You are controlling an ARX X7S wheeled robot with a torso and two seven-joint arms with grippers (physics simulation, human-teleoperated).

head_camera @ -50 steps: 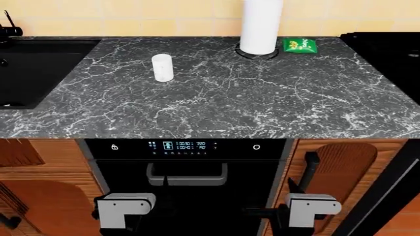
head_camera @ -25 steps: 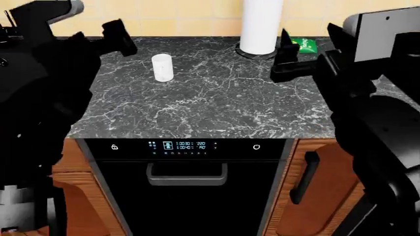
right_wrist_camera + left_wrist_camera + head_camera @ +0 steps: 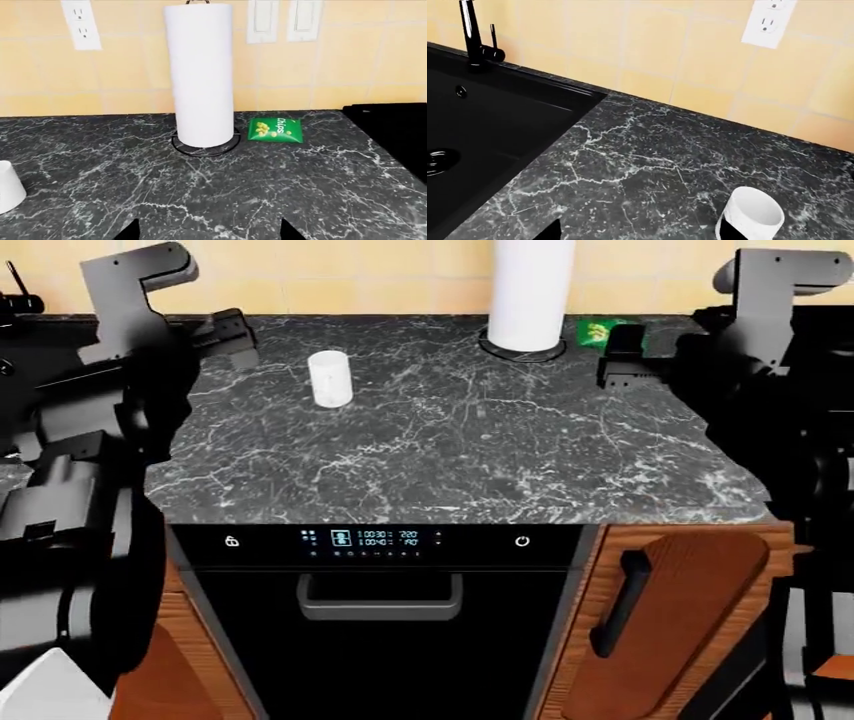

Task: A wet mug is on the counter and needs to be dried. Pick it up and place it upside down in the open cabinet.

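On the counter (image 3: pixel 454 450) the mug (image 3: pixel 330 378) stands upright, left gripper (image 3: pixel 230 337) and right gripper (image 3: pixel 630 357) apart from it, both spread open, empty.

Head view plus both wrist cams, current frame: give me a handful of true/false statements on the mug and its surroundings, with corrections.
1. The mug stands on the counter, with no gripper touching it. True.
2. The mug lies tipped over inside the sink. False: it stands on the counter, beside the sink.
3. A green chips bag lies next to the paper towel roll. True.
4. The right gripper holds the chips bag. False: the right gripper holds nothing; the bag lies on the counter.
5. The left gripper is closer to the mug than the right one. True.
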